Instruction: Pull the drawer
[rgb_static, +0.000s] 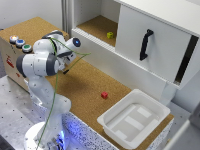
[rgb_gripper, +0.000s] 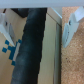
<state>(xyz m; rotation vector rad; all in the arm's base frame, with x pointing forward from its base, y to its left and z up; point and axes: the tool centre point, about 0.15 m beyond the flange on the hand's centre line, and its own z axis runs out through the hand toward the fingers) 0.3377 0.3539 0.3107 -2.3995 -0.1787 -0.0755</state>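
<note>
The white cabinet (rgb_static: 150, 20) stands at the back of the cork table. Its white front panel (rgb_static: 160, 45) carries a black vertical handle (rgb_static: 145, 44), and a dark gap shows at the panel's right edge. I cannot tell whether this panel is the drawer. My gripper (rgb_static: 75, 42) hovers by the cabinet's left end, far from that handle. In the wrist view my gripper (rgb_gripper: 40, 30) is open, with its fingers (rgb_gripper: 6, 27) spread wide. A blurred dark bar (rgb_gripper: 32, 45) runs between them in front of a white surface. What the bar is cannot be told.
A small yellow-green object (rgb_static: 110, 35) lies in the cabinet's open compartment. A red block (rgb_static: 104, 95) sits on the cork table (rgb_static: 75, 85). A white bin (rgb_static: 150, 102) stands at the exterior view's lower right. Coloured buttons (rgb_static: 20, 43) sit on a box at the left.
</note>
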